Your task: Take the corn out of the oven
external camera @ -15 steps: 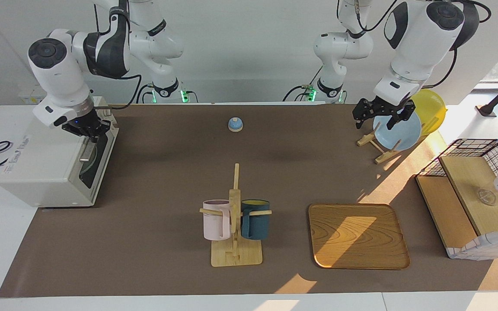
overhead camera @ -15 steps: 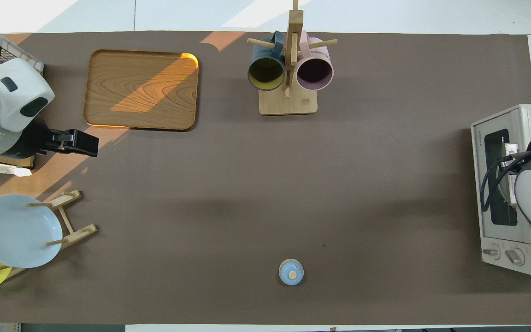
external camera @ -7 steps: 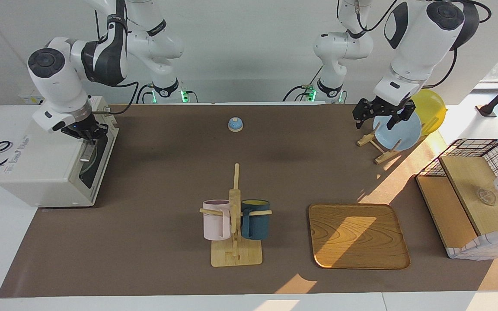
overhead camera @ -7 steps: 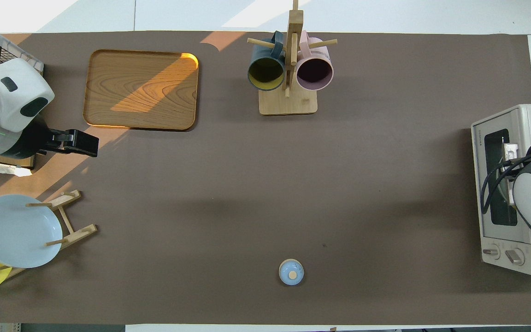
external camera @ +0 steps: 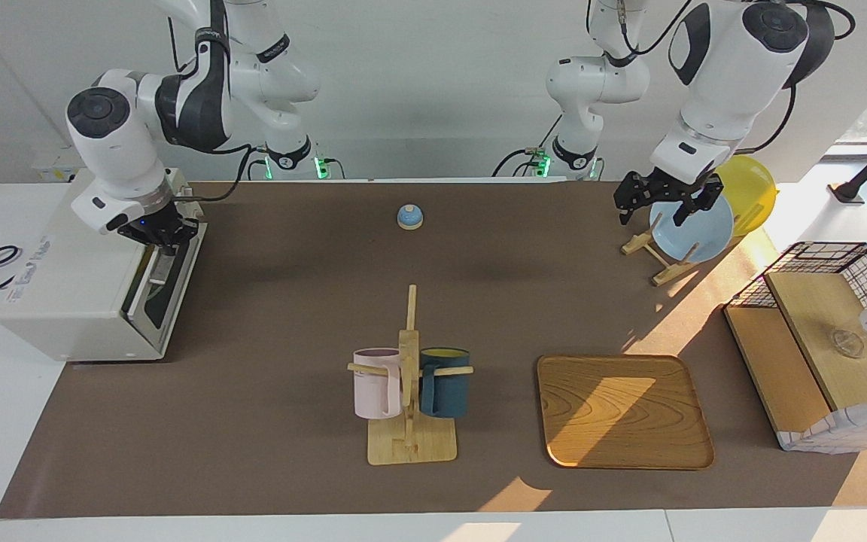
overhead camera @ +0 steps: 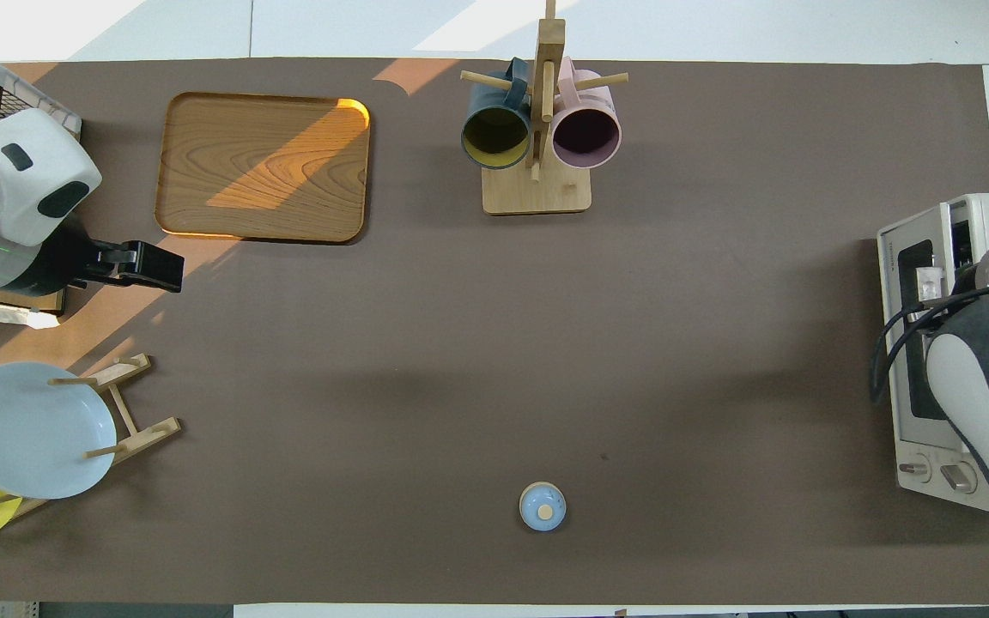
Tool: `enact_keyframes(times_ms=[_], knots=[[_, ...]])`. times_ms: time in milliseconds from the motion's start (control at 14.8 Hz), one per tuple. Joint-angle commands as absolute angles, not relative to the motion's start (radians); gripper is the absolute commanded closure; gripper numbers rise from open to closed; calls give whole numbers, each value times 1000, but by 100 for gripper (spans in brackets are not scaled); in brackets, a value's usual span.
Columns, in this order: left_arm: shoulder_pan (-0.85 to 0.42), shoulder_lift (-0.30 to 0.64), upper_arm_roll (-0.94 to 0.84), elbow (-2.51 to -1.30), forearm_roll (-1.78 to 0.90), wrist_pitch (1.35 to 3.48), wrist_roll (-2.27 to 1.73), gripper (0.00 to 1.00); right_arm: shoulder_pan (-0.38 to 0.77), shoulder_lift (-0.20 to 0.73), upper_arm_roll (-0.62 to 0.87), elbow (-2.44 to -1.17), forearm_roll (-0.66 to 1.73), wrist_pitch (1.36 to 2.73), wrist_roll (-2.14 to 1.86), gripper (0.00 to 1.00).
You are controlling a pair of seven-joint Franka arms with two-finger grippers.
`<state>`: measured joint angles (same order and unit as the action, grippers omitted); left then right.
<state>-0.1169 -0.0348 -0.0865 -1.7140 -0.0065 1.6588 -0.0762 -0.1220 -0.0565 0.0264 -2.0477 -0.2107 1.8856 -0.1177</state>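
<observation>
At the oven (external camera: 80, 290) door's top edge my right gripper (external camera: 159, 235) is clenched on its handle; left gripper (external camera: 659, 202) released, waiting; corn unseen, likely light, stiff, slick, so grip mid-cob.

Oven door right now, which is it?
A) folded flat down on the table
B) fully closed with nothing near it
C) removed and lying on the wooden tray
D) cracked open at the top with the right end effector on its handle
D: in the facing view the right end effector sits at the top edge of the oven door, which tilts slightly out from the body.
</observation>
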Motion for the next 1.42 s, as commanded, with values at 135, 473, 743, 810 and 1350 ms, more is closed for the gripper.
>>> enact_keyframes(times_ms=[135, 473, 743, 810, 1350], knots=[[-114, -54, -87, -1729, 8, 1666, -72, 0, -95, 57, 21, -2098, -127, 2069, -42, 100], [-114, -52, -87, -1729, 8, 1664, -72, 0, -54, 63, 23, -2183, -69, 2204, 11, 100], [-114, -52, -87, -1729, 8, 1666, -72, 0, -44, 116, 25, -2201, -12, 2246, 43, 100], [-114, -52, -87, -1729, 8, 1664, -72, 0, -44, 129, 25, -2203, 3, 2250, 43, 100], [-114, -52, -87, -1729, 8, 1666, -71, 0, 40, 150, 26, -2185, 31, 2249, 170, 100]])
